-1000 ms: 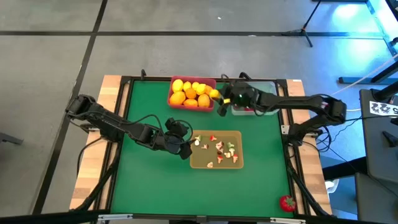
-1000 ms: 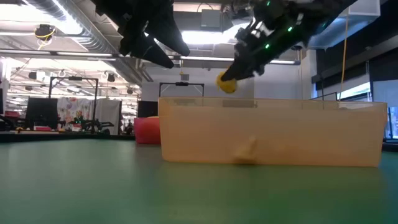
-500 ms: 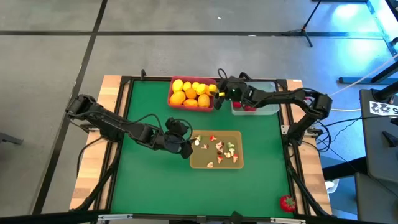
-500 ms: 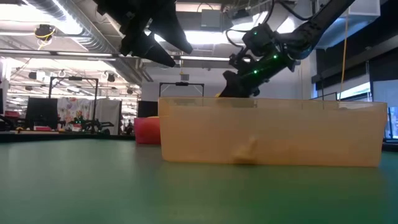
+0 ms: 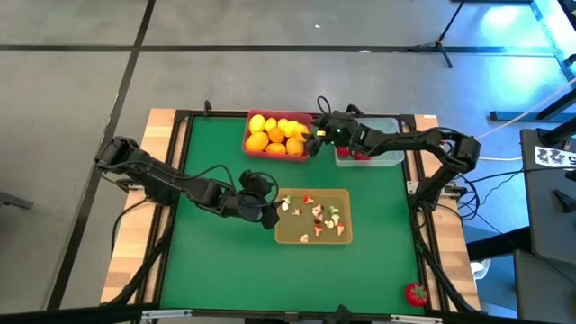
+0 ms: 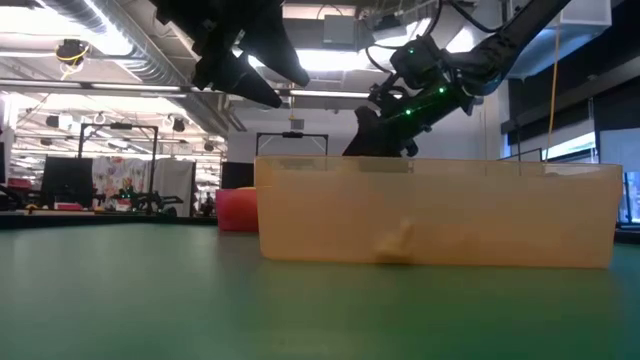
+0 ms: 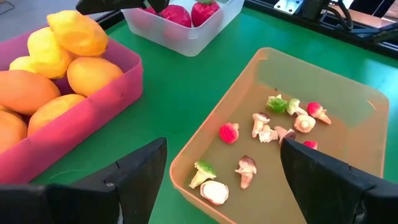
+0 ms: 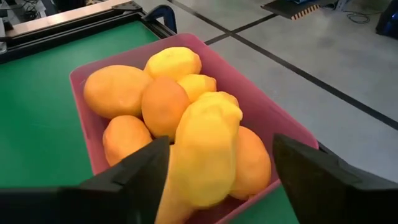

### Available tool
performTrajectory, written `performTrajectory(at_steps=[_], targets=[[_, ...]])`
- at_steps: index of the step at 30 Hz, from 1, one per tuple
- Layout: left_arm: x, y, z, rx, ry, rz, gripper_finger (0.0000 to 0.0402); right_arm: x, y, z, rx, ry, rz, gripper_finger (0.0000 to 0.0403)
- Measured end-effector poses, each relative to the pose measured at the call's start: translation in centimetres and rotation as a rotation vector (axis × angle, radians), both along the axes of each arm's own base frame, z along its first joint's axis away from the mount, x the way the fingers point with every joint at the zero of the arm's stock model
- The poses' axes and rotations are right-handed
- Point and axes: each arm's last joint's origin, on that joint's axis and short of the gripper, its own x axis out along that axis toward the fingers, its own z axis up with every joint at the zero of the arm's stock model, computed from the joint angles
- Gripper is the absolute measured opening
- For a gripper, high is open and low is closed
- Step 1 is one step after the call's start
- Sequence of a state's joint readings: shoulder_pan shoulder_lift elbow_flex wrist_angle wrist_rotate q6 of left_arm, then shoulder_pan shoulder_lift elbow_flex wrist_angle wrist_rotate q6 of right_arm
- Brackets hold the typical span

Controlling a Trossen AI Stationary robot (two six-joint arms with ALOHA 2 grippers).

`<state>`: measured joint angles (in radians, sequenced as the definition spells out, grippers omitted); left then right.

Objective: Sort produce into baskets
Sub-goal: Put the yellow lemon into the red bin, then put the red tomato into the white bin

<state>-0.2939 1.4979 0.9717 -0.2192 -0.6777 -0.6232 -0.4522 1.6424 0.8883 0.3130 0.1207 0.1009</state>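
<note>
The pink basket (image 5: 278,114) at the far middle holds a pile of yellow and orange lemons (image 5: 274,133). My right gripper (image 5: 315,137) hovers open at its right end, and a yellow lemon (image 8: 202,143) lies on the pile between its fingers. The clear basket (image 5: 387,153) beside it holds red fruits (image 7: 177,14). The tan basket (image 5: 310,238) holds small mushroom, red and green pieces (image 7: 273,124). My left gripper (image 5: 270,214) stands open above the tan basket's left end, holding nothing. My right gripper reaches slanting down from the table's right side, with its fingers either side of the yellow lemon. One finger (image 8: 134,183) shows right against the lemon's side (image 8: 169,180), and I cannot tell whether they touch. The other finger stands clear. The lemon rests on the other lemons.
One red fruit with a green top (image 5: 415,292) lies at the near right corner, on the green mat. Bare green mat (image 5: 225,261) spreads over the left and near parts of the table. In the low view the tan basket's wall (image 6: 430,215) hides most of the baskets behind it.
My right gripper has carried the yellow lemon down and toward the table's left edge, from above the gap between the baskets to the pink basket's right end. Its fingers have then spread, and the lemon now lies on the pile.
</note>
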Motion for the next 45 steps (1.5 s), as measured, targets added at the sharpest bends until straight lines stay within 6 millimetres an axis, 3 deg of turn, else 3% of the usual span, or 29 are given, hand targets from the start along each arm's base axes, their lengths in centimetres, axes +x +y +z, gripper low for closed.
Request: performTrajectory(at_steps=[8,12,21,29,45], targets=[[0.0,0.0,0.0,0.000,0.001,-0.001,0.0308,-0.1,0.1,0.1,-0.001,0.010,0.010,0.0322],[0.0,0.0,0.0,0.000,0.001,-0.001,0.0308,-0.9,1.6,1.6,-0.029,0.078,0.081,0.0322],[0.0,0.0,0.0,0.001,0.002,-0.002,0.0308,-5.1,8.7,5.3,0.040,0.296,0.294,0.0321],[0.0,0.0,0.0,0.002,0.003,-0.002,0.0308,-9.8,15.4,7.1,0.272,0.390,0.511,0.0321],[0.0,0.0,-0.1,0.005,0.009,-0.004,0.0309,-14.6,26.6,6.0,0.691,0.655,0.598,0.0321]])
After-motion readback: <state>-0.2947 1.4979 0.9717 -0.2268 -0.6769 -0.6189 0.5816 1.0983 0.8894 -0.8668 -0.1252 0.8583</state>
